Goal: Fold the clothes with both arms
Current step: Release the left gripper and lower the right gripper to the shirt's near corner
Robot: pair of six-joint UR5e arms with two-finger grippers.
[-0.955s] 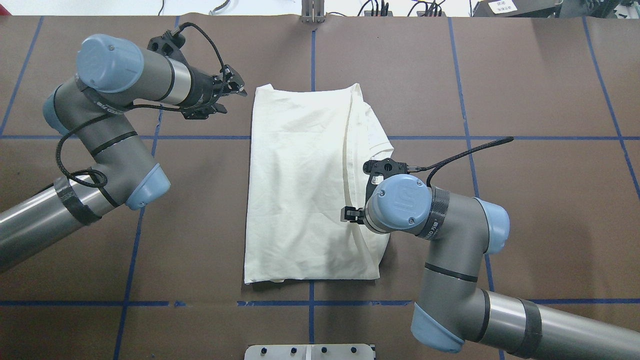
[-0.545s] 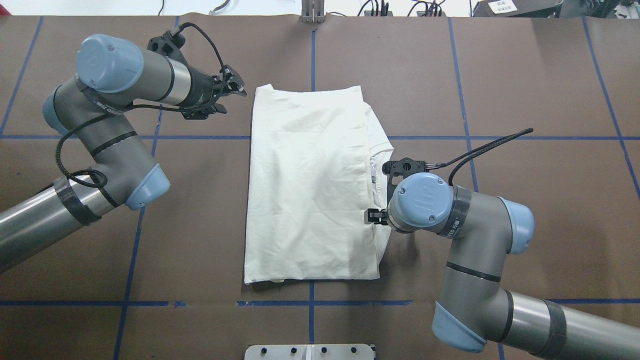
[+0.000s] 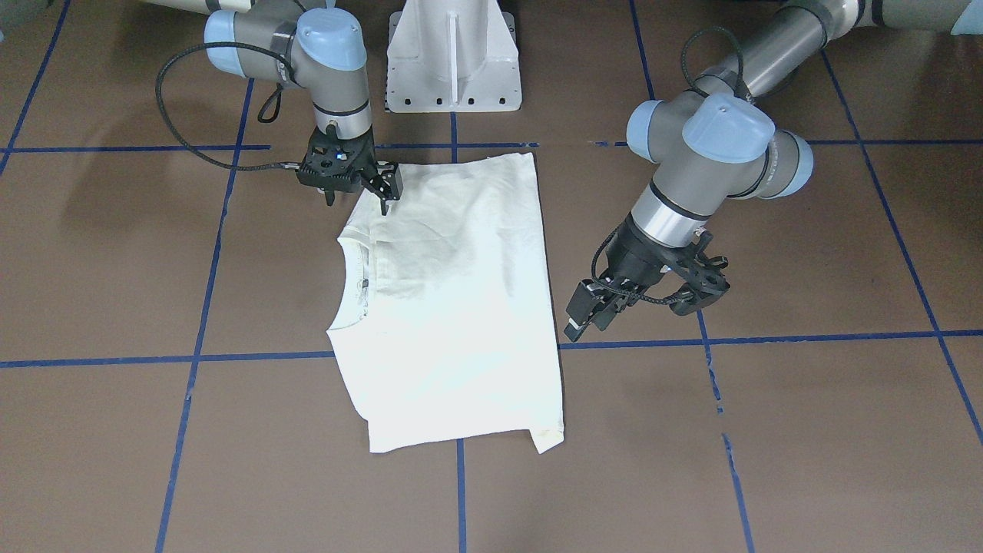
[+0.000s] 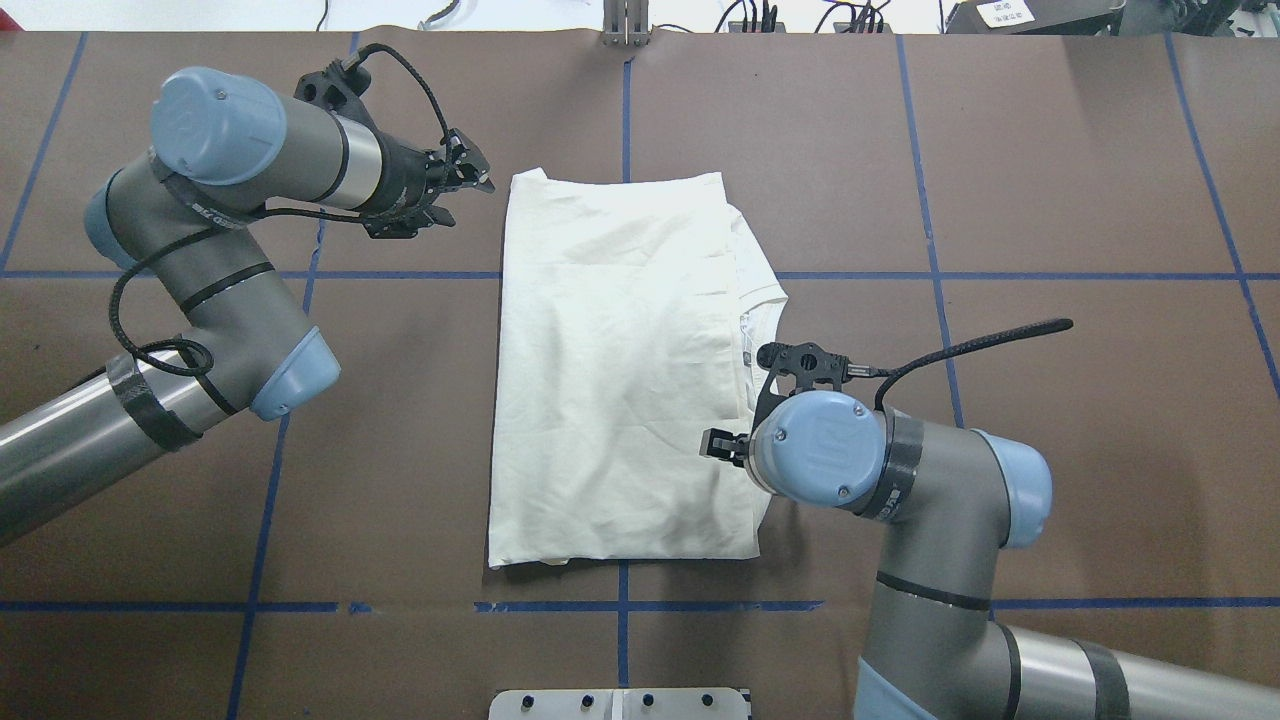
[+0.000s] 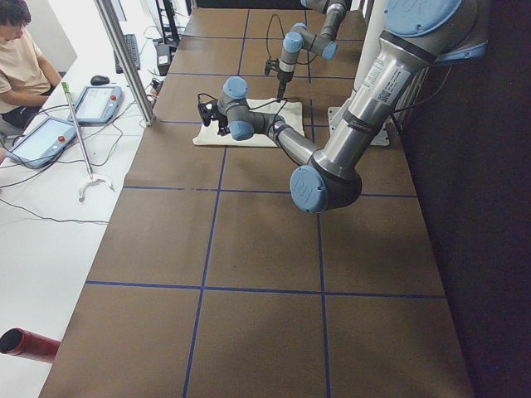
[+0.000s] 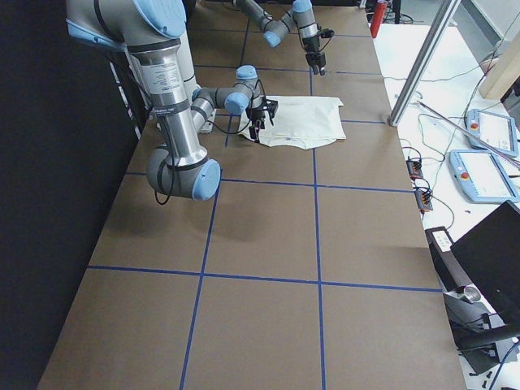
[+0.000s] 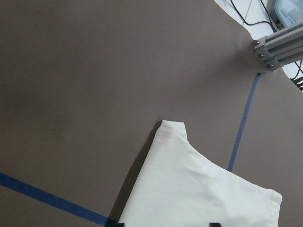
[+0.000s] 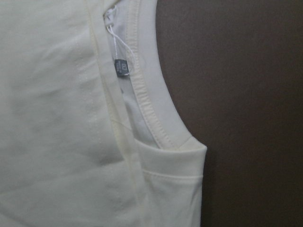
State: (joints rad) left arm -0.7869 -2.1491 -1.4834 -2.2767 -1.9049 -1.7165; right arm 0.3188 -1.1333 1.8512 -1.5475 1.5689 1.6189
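T-shirt [image 4: 610, 370]: we saw it folded into a plain cream rectangle, print hidden, lying mid-surface [image 4: 1050, 150], with its ribbed neck [image 8: 150, 106] peeking out toward the right edge.
Left gripper [image 4: 462, 198]: partly open, hovering just beside the shirt toward the far left corner, unmoved.
Right gripper [image 3: 355, 201]: jaws apart over the shirt's right side; it had shifted toward the near edge.

T-shirt [image 4: 620, 380] on table [image 4: 1050, 150]; L pincer [image 4: 468, 203] beside it, R pincer [image 3: 358, 192] over edge.
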